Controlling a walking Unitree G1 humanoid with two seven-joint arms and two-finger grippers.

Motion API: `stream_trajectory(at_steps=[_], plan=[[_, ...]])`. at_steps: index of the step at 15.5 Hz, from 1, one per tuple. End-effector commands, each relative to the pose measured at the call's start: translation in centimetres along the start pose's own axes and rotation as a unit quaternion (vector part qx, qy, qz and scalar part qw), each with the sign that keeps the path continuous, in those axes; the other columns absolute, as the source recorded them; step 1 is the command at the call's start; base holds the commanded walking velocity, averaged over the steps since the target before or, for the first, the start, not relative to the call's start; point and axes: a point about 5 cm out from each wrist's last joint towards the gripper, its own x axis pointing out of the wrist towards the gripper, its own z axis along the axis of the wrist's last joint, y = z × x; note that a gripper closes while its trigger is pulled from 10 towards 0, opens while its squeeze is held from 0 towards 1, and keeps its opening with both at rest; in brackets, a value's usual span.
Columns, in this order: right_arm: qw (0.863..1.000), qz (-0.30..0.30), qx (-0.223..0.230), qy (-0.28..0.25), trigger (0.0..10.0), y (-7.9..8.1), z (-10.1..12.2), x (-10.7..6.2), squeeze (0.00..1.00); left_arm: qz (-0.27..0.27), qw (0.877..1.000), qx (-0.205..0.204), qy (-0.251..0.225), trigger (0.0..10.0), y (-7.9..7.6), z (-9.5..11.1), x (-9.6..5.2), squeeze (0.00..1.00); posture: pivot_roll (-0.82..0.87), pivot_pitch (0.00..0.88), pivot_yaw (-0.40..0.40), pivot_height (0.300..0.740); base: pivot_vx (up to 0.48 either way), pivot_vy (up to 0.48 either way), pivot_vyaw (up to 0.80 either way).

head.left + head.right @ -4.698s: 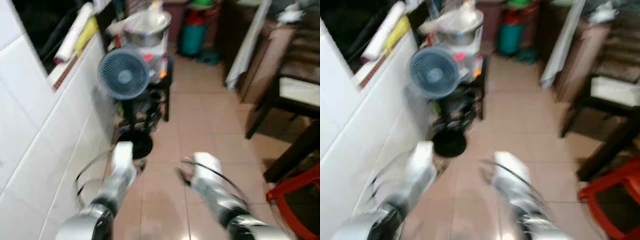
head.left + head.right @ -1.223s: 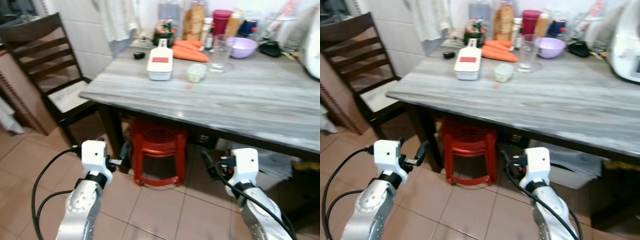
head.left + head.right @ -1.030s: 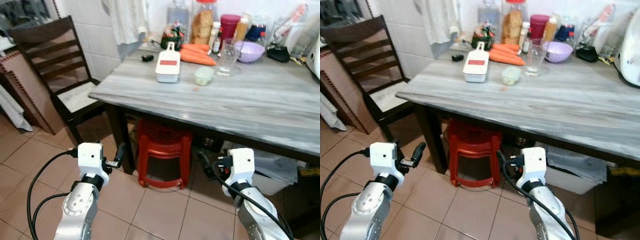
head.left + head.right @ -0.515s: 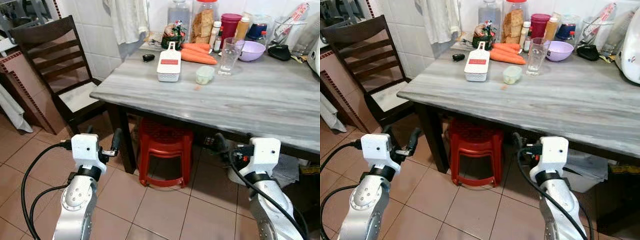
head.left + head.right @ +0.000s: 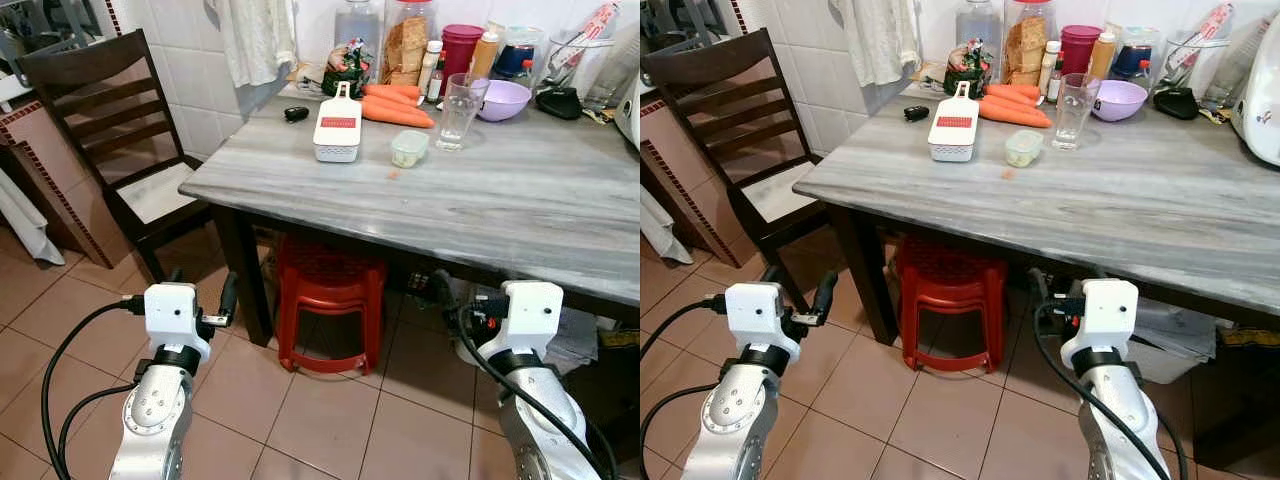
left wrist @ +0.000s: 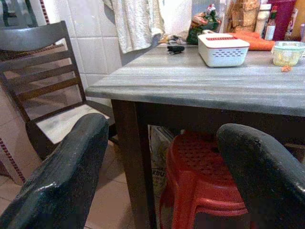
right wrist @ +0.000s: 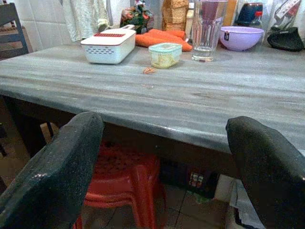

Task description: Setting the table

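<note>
Left gripper (image 6: 157, 176) and right gripper (image 7: 162, 176) are held low before the grey wood-grain table (image 5: 520, 210), fingers spread, holding nothing. A red plastic stool (image 5: 325, 310) stands under the near edge. Toward the far left corner: a white lidded box with a red label (image 5: 338, 130), then a small clear tub with pale contents (image 5: 410, 149) and an empty clear drinking glass (image 5: 461, 105). Orange carrots (image 5: 395, 105) and a purple bowl (image 5: 504, 98), contents not visible, lie along the far edge.
</note>
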Motion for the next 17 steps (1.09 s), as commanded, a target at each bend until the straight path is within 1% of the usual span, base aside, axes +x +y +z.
stream_trajectory(at_steps=[1, 5, 7, 9, 11, 12, 15, 17], plan=[[1.000, 0.002, 0.004, 0.008, 10.0, 0.00, -0.28, 0.06, 0.00, 0.002, 1.000, 0.004, 0.004, 10.0, 0.10, -0.21, 0.15, 0.00, -0.05, 0.030, 0.036, 0.740, 0.000, 0.000, -0.59], [1.000, 0.005, 0.007, 0.011, 10.0, 0.08, -0.41, 0.14, 0.00, 0.002, 1.000, 0.010, 0.007, 10.0, 0.00, -0.29, 0.35, 0.00, -0.05, 0.029, 0.034, 0.740, 0.000, 0.000, -0.76], [1.000, 0.005, 0.012, 0.013, 10.0, 0.12, -0.47, 0.21, 0.00, 0.003, 1.000, 0.011, 0.008, 10.0, -0.03, -0.35, 0.34, 0.00, -0.05, 0.029, 0.034, 0.740, -0.247, 0.000, -0.54], [1.000, 0.005, 0.008, 0.014, 10.0, 0.17, -0.51, 0.22, 0.00, 0.003, 1.000, 0.012, 0.009, 10.0, -0.02, -0.41, 0.34, 0.00, -0.05, 0.029, 0.034, 0.740, -0.251, 0.000, 0.00], [1.000, -0.011, -0.003, 0.027, 10.0, -0.09, -0.91, 0.22, 0.00, 0.002, 1.000, 0.013, 0.011, 10.0, -0.03, -0.46, 0.35, 0.00, -0.05, 0.029, 0.034, 0.740, -0.253, 0.000, 0.00], [1.000, -0.011, 0.000, 0.028, 10.0, -0.12, -0.95, 0.24, 0.00, 0.002, 1.000, 0.013, 0.011, 10.0, -0.02, -0.47, 0.35, 0.00, -0.05, 0.029, 0.034, 0.740, -0.266, 0.000, 0.00], [1.000, -0.015, -0.002, 0.023, 10.0, -0.29, -0.88, 0.31, 0.00, 0.001, 1.000, 0.014, 0.012, 10.0, -0.04, -0.49, 0.37, 0.00, -0.05, 0.029, 0.034, 0.740, -0.271, 0.000, 0.00], [1.000, -0.027, -0.006, 0.009, 10.0, -0.44, -0.73, 0.37, 0.00, -0.001, 1.000, 0.015, 0.012, 10.0, -0.05, -0.51, 0.40, 0.00, -0.05, 0.029, 0.034, 0.740, -0.276, 0.000, 0.00]])
